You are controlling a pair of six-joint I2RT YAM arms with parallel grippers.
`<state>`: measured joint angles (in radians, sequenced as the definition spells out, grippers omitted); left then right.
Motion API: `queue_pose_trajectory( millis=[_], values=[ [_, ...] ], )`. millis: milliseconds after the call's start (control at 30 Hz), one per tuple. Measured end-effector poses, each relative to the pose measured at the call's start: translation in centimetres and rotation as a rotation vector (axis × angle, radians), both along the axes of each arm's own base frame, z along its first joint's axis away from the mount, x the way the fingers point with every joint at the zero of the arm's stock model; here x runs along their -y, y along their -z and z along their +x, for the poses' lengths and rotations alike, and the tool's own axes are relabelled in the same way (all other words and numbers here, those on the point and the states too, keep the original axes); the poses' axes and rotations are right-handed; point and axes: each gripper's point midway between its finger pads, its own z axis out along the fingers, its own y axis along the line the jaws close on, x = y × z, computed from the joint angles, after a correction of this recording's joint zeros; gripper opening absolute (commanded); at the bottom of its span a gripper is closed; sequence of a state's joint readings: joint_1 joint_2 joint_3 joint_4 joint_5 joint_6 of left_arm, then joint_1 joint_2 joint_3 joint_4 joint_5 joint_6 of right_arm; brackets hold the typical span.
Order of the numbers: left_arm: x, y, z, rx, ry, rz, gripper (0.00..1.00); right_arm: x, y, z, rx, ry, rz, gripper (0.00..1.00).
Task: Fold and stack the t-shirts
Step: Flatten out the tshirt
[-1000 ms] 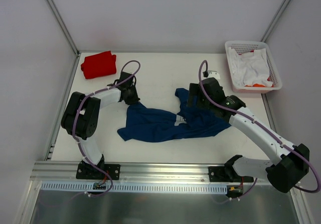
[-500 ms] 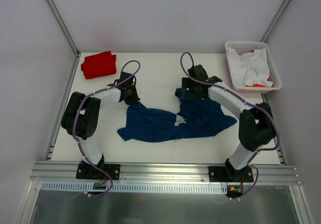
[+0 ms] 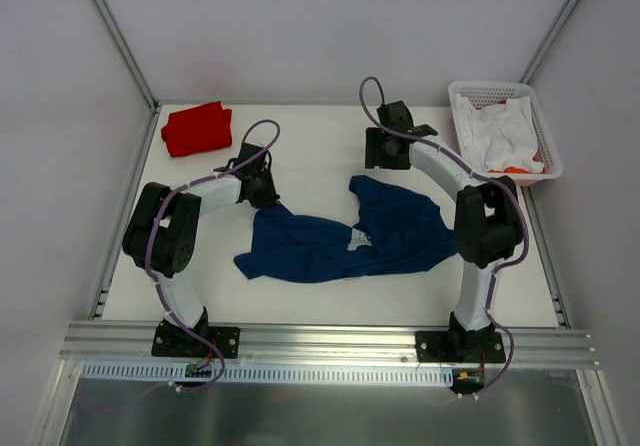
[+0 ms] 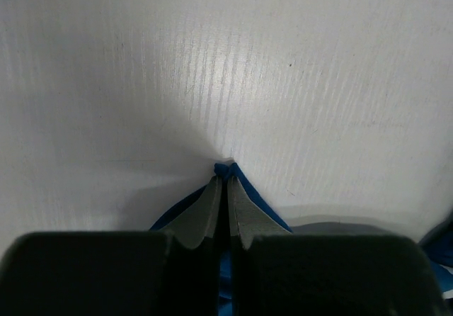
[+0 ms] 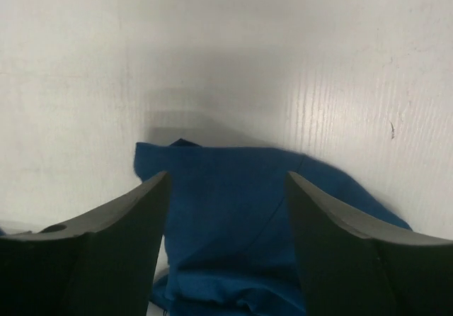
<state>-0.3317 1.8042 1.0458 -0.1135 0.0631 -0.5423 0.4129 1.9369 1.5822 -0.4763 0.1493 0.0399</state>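
Observation:
A navy blue t-shirt (image 3: pixel 340 238) lies crumpled and spread across the middle of the table. My left gripper (image 3: pixel 264 197) is shut on its far left corner; in the left wrist view the fingertips (image 4: pixel 212 188) pinch a small tuft of blue cloth (image 4: pixel 225 167) against the table. My right gripper (image 3: pixel 385 164) hovers over the shirt's far right edge, open, with navy cloth (image 5: pixel 233 217) below and between its fingers. The red t-shirt (image 3: pixel 197 128) lies folded at the back left corner.
A white basket (image 3: pixel 490 87) holding white cloth (image 3: pixel 500 131) and something orange (image 3: pixel 515 169) stands at the back right. The walls close in on three sides. Bare white table (image 4: pixel 283 61) lies beyond both grippers.
The right arm has swung from over the shirt's right half toward the back, bringing its gripper to the shirt's far edge. The left arm and the shirt have not moved.

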Motion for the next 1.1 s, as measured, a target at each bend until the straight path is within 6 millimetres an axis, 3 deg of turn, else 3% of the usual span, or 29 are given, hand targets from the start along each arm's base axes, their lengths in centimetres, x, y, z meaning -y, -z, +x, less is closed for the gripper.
queue_pose_trajectory(
  millis=[200,433,500,667,1100],
  values=[
    [0.2,0.0,0.0,0.001,0.004,-0.007,0.00,1.1,3.6,0.4,-0.078,0.018,-0.009,0.67],
    [0.2,0.0,0.0,0.001,0.005,-0.009,0.00,0.4,7.0,0.1,-0.156,-0.008,0.008,0.66],
    [0.2,0.0,0.1,0.002,0.005,-0.009,0.00,0.0,7.2,0.3,-0.161,-0.017,0.020,0.65],
    [0.2,0.0,0.1,0.003,0.006,-0.011,0.00,-0.7,6.6,0.9,-0.142,-0.035,0.044,0.47],
    [0.2,0.0,0.1,0.004,0.007,-0.012,0.00,-1.5,7.2,0.5,-0.162,-0.053,0.085,0.60]
  ],
)
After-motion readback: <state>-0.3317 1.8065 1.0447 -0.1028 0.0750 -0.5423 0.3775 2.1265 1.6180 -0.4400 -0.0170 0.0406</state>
